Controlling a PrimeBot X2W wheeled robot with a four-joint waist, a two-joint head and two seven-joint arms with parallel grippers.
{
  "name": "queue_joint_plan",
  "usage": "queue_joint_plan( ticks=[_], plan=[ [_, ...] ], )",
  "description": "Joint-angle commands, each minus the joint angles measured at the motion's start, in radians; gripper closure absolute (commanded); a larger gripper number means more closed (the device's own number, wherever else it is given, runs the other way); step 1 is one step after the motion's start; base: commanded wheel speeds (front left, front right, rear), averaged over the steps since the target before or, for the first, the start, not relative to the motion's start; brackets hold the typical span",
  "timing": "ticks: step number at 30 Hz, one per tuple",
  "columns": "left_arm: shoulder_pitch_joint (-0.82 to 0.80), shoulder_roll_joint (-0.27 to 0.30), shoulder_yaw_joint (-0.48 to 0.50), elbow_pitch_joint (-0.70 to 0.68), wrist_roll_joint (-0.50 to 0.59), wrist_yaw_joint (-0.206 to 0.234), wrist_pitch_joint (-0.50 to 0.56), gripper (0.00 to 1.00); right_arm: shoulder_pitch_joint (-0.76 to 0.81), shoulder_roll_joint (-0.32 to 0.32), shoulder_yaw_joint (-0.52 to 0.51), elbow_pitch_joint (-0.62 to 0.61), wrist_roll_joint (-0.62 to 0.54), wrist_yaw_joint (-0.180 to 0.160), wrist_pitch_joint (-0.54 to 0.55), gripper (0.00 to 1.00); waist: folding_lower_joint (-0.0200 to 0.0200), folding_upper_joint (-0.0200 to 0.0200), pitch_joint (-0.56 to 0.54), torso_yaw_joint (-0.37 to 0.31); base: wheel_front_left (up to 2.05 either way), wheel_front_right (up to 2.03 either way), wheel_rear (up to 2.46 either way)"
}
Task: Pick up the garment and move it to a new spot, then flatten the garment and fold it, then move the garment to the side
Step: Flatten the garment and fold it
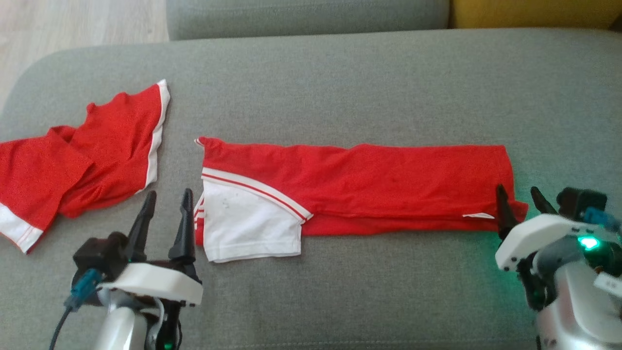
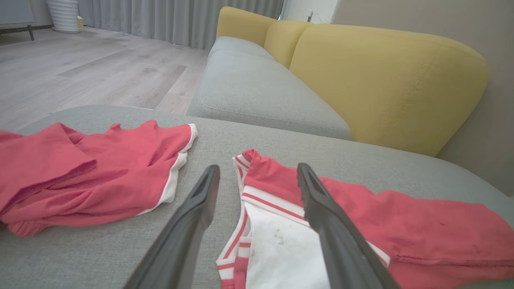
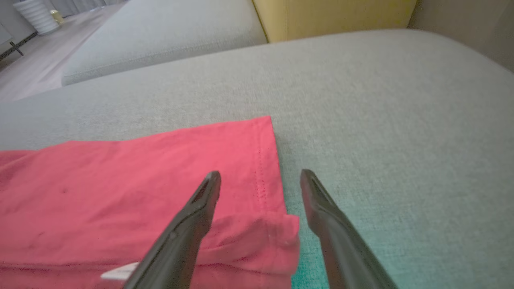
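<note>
Two red garments lie on a grey sofa seat (image 1: pixel 340 87). The folded garment (image 1: pixel 379 184) forms a long, flat band across the middle of the seat, running left to right. A white sleeve (image 1: pixel 248 223) with red and white trim lies on its left end, and a small white label (image 1: pixel 477 215) shows near its right end. The second garment (image 1: pixel 97 146), red with white edging, lies rumpled at the left of the seat, apart from the folded one.

The left gripper (image 1: pixel 169 192) sits at the near left corner of the band, jaws apart with nothing between them. In the left wrist view its fingers frame the trimmed edge of the sleeve. The right gripper (image 1: pixel 516 188) sits at the near right corner, jaws likewise apart. In the right wrist view one finger lies over the red cloth and the other over bare seat, with the hem between them. Whether either gripper touches the fabric cannot be told. A green light (image 1: pixel 588 242) glows on the right wrist. A yellow backrest (image 2: pixel 381 80) and a wooden floor (image 2: pixel 100 68) lie beyond.
</note>
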Motion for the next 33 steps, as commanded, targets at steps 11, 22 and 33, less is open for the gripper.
queue_joint_plan(
  ticks=[11,22,33],
  plan=[
    [-0.097,-0.016,0.065,-0.014,0.033,-0.040,-0.008,0.00,-0.150,0.016,-0.037,0.087,0.011,0.003,0.162,0.00,0.0000,0.0000,0.071,0.016,0.00,0.00,0.00],
    [-0.124,-0.016,0.096,-0.011,0.058,-0.054,-0.008,0.00,-0.167,-0.005,0.035,0.108,0.084,0.003,0.281,0.00,0.0000,0.0000,0.086,0.021,0.00,0.00,0.00],
    [-0.131,-0.018,0.127,-0.025,0.069,-0.057,-0.008,0.00,-0.145,-0.052,0.062,0.086,0.130,0.003,0.325,1.00,0.0000,0.0000,0.091,0.014,0.00,0.00,0.00]
  ],
)
